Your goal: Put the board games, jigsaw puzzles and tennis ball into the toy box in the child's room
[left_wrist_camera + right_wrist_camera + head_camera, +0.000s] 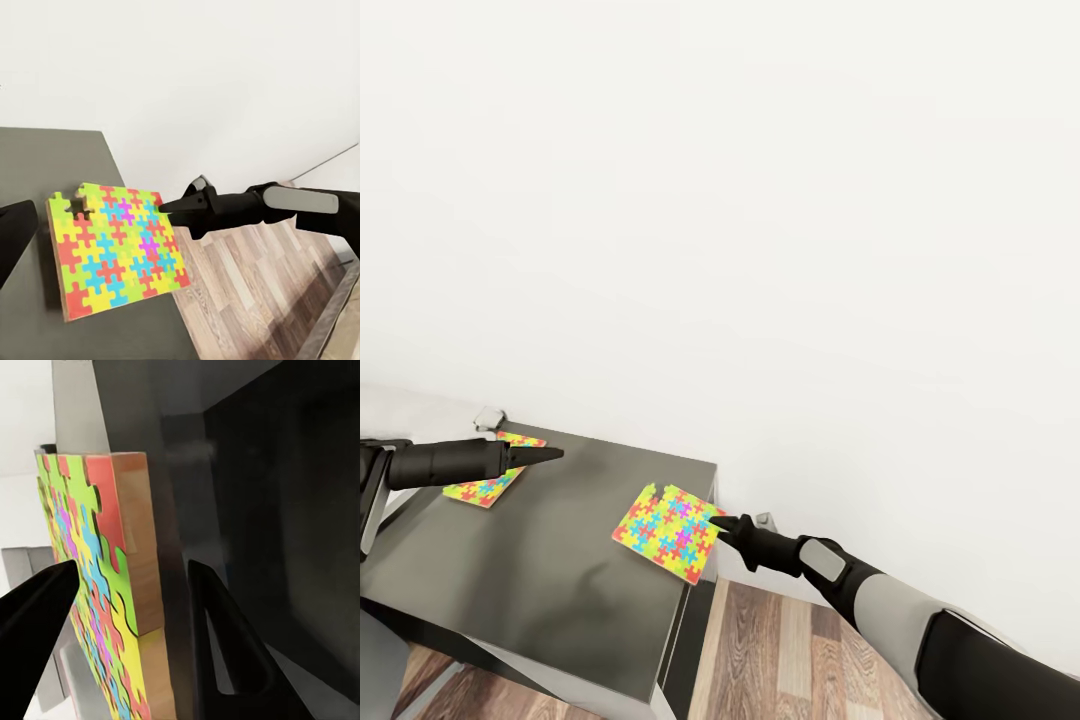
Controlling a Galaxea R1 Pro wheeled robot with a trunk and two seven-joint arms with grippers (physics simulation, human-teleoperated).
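Two jigsaw puzzles lie on the dark grey side unit of the table (pixel 550 560). One jigsaw puzzle (pixel 668 530) (pixel 112 251) (pixel 112 585) overhangs the unit's right edge, and my right gripper (pixel 718 523) (pixel 168 208) (pixel 135 574) is open around that overhanging edge, one finger over its coloured face and one under it. The other jigsaw puzzle (pixel 485 485) lies at the far left, partly under my left arm. My left gripper (pixel 555 455) hovers open just past it, holding nothing. The toy box, board games, tennis ball and bed are out of view.
A white wall (pixel 760 250) rises right behind the unit. Wooden floor (pixel 780 650) (pixel 247 285) lies below the unit's right edge. A strip of the light desk top (pixel 400 405) shows at the far left.
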